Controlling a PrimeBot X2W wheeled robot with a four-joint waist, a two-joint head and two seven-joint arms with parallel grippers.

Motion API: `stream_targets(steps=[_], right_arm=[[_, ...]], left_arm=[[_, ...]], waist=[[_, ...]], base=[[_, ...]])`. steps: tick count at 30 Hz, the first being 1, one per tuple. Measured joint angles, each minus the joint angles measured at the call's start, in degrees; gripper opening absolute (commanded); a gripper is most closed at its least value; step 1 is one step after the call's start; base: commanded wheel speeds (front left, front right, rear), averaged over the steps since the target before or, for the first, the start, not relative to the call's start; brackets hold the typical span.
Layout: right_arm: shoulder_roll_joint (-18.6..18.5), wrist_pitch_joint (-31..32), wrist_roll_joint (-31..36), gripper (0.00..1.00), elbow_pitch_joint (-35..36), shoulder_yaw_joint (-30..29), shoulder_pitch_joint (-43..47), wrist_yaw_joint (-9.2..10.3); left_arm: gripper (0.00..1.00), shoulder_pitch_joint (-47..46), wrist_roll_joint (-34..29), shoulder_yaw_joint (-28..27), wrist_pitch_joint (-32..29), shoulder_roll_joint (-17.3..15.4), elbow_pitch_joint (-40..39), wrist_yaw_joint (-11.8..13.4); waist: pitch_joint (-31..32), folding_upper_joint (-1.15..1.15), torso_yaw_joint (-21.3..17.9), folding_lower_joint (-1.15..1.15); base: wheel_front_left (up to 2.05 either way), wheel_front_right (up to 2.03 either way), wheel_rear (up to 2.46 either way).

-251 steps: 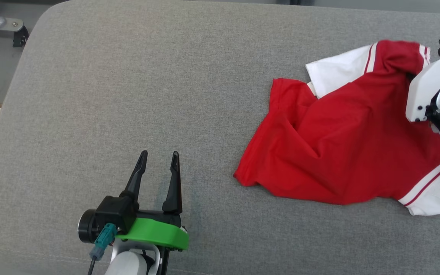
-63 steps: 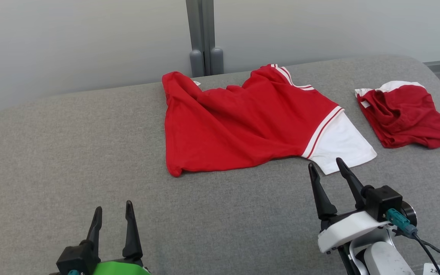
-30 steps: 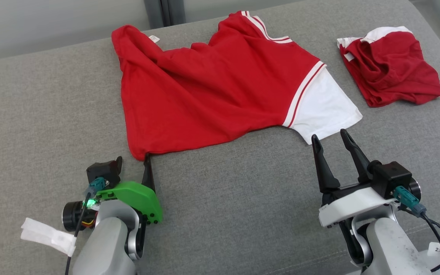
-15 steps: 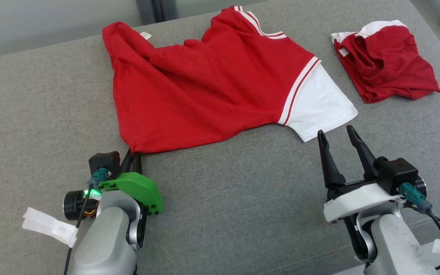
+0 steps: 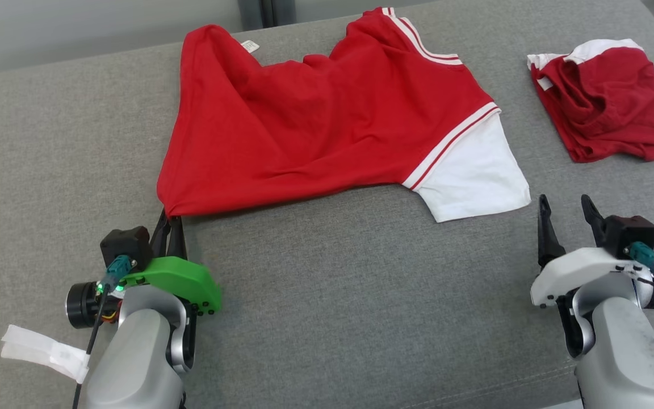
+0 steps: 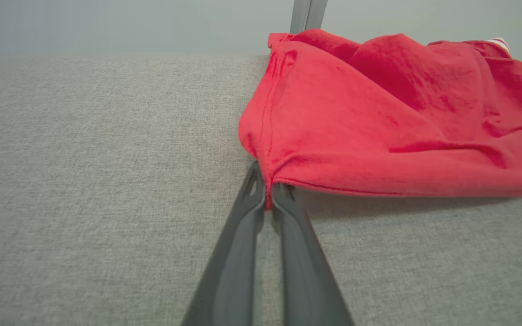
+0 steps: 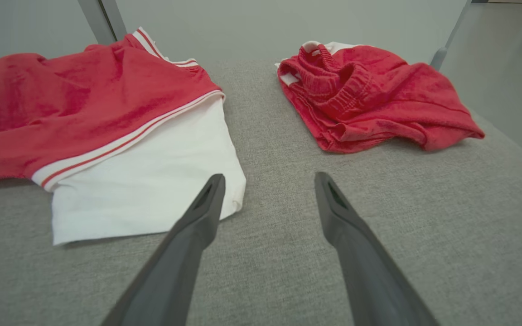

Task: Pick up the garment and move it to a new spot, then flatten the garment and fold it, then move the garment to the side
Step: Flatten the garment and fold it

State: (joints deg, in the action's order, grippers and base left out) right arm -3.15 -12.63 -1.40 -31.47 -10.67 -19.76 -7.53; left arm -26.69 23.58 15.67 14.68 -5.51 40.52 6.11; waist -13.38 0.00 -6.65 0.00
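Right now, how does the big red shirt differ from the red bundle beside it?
The red shirt lies spread out and larger; the red bundle is crumpled and smaller. The left gripper pinches the shirt's corner in its fingers; the bundle lies untouched. Both are red with white, on the grey cushion.

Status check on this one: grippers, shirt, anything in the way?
Left gripper shut on red shirt at its near hem corner. Right gripper open beside white sleeve. Second red garment lies apart, far right.
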Motion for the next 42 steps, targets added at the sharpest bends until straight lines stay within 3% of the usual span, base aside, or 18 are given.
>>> stream_targets(steps=[11, 12, 13, 16, 22, 27, 34, 42], right_arm=[[-1.49, 5.22, 1.47, 1.00, -17.90, 2.27, -11.63, 0.00], [-1.49, 5.71, 0.99, 0.85, -19.30, 2.81, -12.42, 0.00], [-1.57, 6.04, 0.52, 0.52, -20.47, 3.41, -13.02, 0.00], [-2.03, 6.48, -0.88, 0.00, -23.39, 4.97, -14.36, 0.00], [-2.47, 1.08, -4.79, 0.00, -24.18, 8.36, -15.91, 0.00], [-3.27, -1.70, -8.81, 0.00, -19.62, 11.18, -16.00, 0.00], [-5.97, -2.36, -12.51, 0.00, -2.43, 11.46, -14.13, 0.00], [-6.42, -2.41, -10.93, 0.00, 21.59, 6.02, -8.25, 0.00]], left_arm=[[0.00, 1.66, -0.02, 0.80, 0.09, 0.15, -3.80, 0.20], [0.00, 1.82, -0.02, 0.85, 0.09, 0.15, -3.93, 0.20], [0.00, 2.12, -0.02, 0.85, 0.10, 0.14, -4.10, 0.20], [0.00, 2.74, -0.02, 0.87, 0.10, 0.00, -4.46, 0.20], [0.00, 3.61, -0.29, 0.77, 0.26, -0.77, -6.45, 0.19], [0.00, 4.42, -0.44, 0.63, 0.27, -1.81, -9.76, 0.18], [0.00, 5.12, -2.22, 0.81, -1.32, -5.30, -20.39, 0.80], [0.00, 6.00, -1.85, -0.82, -8.99, -10.35, -42.11, 1.55]], waist=[[-1.23, 0.00, 2.55, 0.00], [-1.14, 0.00, 2.68, 0.00], [-0.98, 0.00, 2.75, 0.00], [-0.35, 0.00, 2.84, 0.00], [1.59, 0.00, 2.54, 0.00], [3.96, 0.00, 1.96, 0.00], [8.46, 0.00, 1.08, 0.00], [13.74, 0.00, 0.30, 0.00]], base=[[0.00, 0.00, 0.00], [0.00, 0.00, 0.00], [0.00, 0.00, 0.00], [0.00, 0.00, 0.00], [0.00, 0.00, 0.00], [0.00, 0.00, 0.00], [0.00, 0.00, 0.00], [0.00, 0.00, 0.00]])
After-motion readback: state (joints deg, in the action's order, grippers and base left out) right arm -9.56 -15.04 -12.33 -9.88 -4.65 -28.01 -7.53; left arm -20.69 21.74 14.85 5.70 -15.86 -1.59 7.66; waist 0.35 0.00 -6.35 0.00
